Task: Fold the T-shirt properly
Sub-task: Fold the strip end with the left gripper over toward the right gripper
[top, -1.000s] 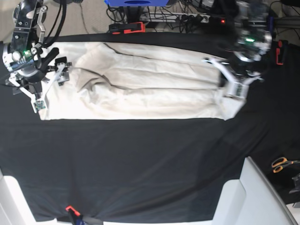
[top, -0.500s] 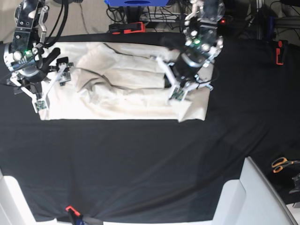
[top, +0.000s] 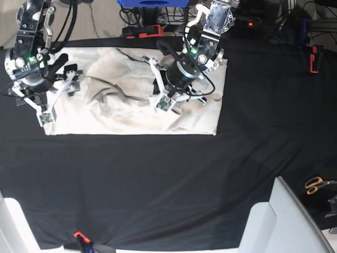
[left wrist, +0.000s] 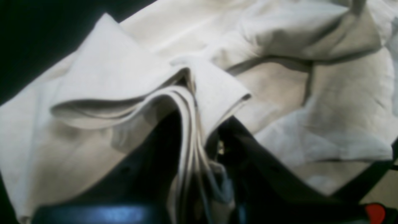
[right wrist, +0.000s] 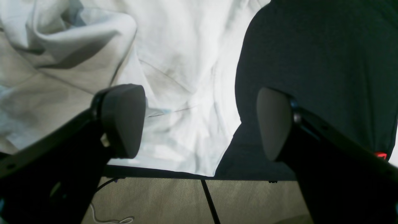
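The T-shirt (top: 131, 100) lies along the far part of the black cloth (top: 158, 184), left of centre, partly folded: its right end is doubled over toward the middle, with a clean fold line on the right. The left gripper (top: 164, 100) sits over the middle of the shirt, jaws pinched tight on a stack of several fabric layers (left wrist: 189, 124) — the wrist view shows the bunched hem edges running straight into the jaws. The right gripper (top: 55, 100) is at the shirt's far-left end, jaws spread wide with nothing between the pads (right wrist: 122, 119); one pad hangs over the shirt, the other over black cloth, so it straddles the shirt's edge. My read: the step in hand is laying the carried end down onto the body of the shirt to finish the crosswise fold. To do it well, keep the carried edge low and taut, bring it square to the shirt's long edges so the near hems line up, and set it down before opening, not drop it from height. There's a lumpy ridge (top: 105, 89) just left of the left gripper; landing the flap on that will trap wrinkles, so stop short or flatten it first. The right gripper could pin the left end so the shirt doesn't slide. Scissors (top: 316, 184) at the right are well clear.
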Robot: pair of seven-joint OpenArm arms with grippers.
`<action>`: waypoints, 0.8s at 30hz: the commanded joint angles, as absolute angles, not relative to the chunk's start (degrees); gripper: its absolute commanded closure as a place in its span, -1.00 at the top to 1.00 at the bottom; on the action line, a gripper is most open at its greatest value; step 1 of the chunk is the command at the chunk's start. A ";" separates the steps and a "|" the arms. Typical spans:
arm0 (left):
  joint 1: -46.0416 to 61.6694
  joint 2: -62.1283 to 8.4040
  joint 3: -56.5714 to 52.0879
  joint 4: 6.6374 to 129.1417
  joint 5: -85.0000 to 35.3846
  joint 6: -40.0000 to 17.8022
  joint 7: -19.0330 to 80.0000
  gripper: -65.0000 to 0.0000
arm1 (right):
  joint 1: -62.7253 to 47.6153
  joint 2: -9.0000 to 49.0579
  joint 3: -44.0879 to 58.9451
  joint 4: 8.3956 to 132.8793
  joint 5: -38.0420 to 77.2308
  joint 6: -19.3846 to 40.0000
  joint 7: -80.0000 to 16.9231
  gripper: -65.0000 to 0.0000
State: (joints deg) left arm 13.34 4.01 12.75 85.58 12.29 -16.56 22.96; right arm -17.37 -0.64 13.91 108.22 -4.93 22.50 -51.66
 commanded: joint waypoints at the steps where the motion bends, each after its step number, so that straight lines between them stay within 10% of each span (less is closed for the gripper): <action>1: 12.79 5.05 12.88 86.55 12.09 -16.48 21.49 -1.00 | -17.10 -0.31 14.11 109.05 -4.88 22.37 -50.95 0.59; 18: 12.26 4.09 17.98 86.20 12.26 -16.48 21.76 -0.99 | -16.92 -0.22 14.11 109.05 -4.88 22.37 -50.95 0.59; 24: 12.00 4.26 19.74 86.20 12.62 -16.48 21.76 0.17 | -16.92 -0.22 14.11 109.05 -4.88 22.37 -51.03 0.59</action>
State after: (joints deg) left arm 12.47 3.66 19.46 85.21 13.08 -16.45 23.07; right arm -17.34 -0.47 13.91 108.22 -4.95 22.50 -51.66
